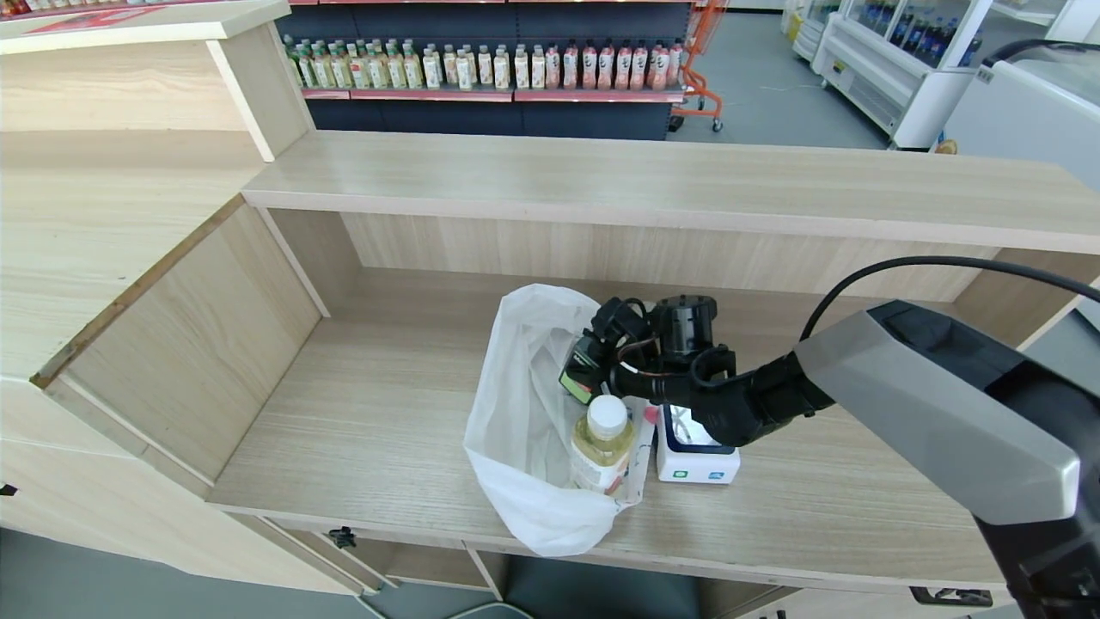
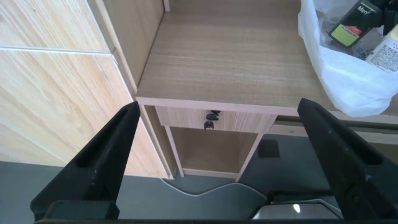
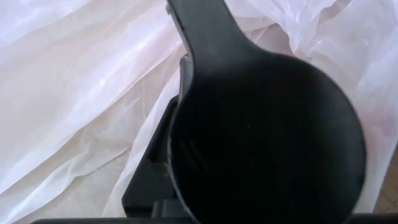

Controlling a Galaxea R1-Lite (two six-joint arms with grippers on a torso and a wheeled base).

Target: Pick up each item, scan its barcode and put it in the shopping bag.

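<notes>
Currently, entry by entry:

Progress: judged late. One bottle is already bagged and a second item is at the bagging step. What looks to be left is letting that item go inside the bag and drawing the arm clear.

Shopping bag point(image 1: 507, 413): white thin plastic, standing open on the wooden counter point(image 1: 344, 430), mouth upward. Contents:
- bottle point(image 1: 601, 443), white cap, pale yellow liquid, upright against the wall nearest the scanner;
- dark item point(image 1: 576, 378), green label, at the bag's mouth near the bottle's cap.

Right gripper point(image 1: 593, 357): at the bag's mouth, at the dark item. It still grips the item.

Left gripper point(image 2: 217, 109): jaws spread wide with nothing between them, off the counter's front edge, well apart from the bag.

Scanner point(image 1: 698, 460): white box on the counter, just beside the bag.
</notes>
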